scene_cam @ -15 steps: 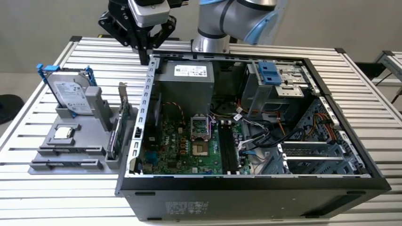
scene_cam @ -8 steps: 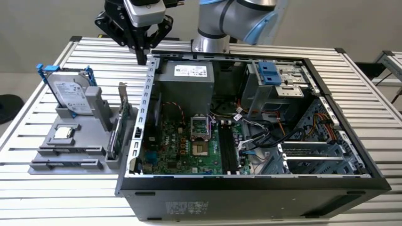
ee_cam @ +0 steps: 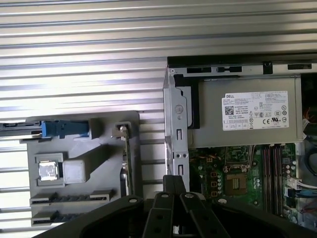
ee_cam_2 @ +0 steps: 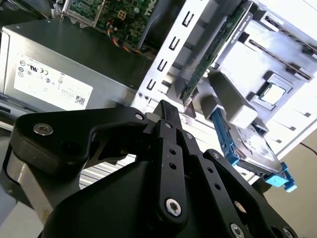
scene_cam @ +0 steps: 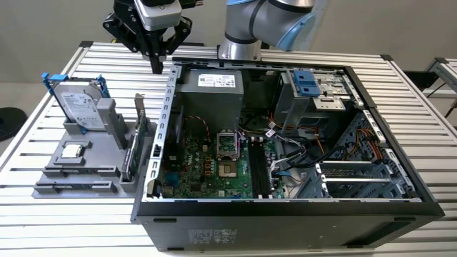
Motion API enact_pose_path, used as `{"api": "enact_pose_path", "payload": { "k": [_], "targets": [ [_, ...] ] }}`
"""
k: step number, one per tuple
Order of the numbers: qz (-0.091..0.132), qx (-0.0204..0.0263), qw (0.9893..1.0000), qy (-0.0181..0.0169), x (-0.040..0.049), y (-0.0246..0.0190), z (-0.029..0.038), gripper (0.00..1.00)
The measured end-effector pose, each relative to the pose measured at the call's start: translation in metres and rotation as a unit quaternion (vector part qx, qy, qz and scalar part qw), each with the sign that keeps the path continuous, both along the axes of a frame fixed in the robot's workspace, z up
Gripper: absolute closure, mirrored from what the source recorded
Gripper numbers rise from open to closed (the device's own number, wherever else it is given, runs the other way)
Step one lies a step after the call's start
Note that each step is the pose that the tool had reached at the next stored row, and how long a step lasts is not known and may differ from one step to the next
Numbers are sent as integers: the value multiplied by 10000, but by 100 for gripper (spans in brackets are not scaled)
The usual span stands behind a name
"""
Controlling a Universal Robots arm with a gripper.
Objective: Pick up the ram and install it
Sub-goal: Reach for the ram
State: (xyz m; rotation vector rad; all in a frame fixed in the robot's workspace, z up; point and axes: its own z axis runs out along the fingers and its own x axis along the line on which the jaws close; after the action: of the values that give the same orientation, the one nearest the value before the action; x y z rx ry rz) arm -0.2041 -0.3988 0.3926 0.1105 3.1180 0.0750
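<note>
The black two-finger gripper (scene_cam: pixel 155 68) hangs over the silver slatted metal table (scene_cam: pixel 64 225), at the far corner of the open black computer case (scene_cam: pixel 286 217) on the exterior view's left. Its fingers are pressed together with nothing between them (both wrist views show them as one closed point).

The ram (ee_cam: pixel 69 198), a long narrow board with a row of small dark chips, stands on its edge in a slot at the near end of the grey plastic holder (scene_cam: pixel 68 162). This holder lies on the table just beside the case, at the exterior view's left. The ram is well apart from the gripper.

On the same holder stand a silver boxy hard drive with blue rails (scene_cam: pixel 77 107) and an upright green card (scene_cam: pixel 136 144). A small square silver chip (scene_cam: pixel 72 151) lies in front of the hard drive.

Inside the case, the long black memory slots (scene_cam: pixel 258 171) on the green motherboard (scene_cam: pixel 203 166) have no stick in them.
</note>
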Motion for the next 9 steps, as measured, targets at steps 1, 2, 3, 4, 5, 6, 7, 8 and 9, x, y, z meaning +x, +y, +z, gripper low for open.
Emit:
{"api": "enact_pose_path", "payload": {
  "k": [1,2,3,4,5,6,7,8,9],
  "targets": [
    [0,0,10000,0,-8,0,0,100],
    [0,0,10000,0,-15,0,0,100],
    [0,0,10000,0,-23,0,0,100],
    [0,0,10000,0,-30,0,0,100],
    [0,0,10000,0,-38,0,0,100],
    [0,0,10000,0,-45,0,0,100],
    [0,0,10000,0,-53,0,0,100],
    [0,0,10000,0,-60,0,0,100],
    [0,0,10000,0,-68,0,0,100]
  ]
}}
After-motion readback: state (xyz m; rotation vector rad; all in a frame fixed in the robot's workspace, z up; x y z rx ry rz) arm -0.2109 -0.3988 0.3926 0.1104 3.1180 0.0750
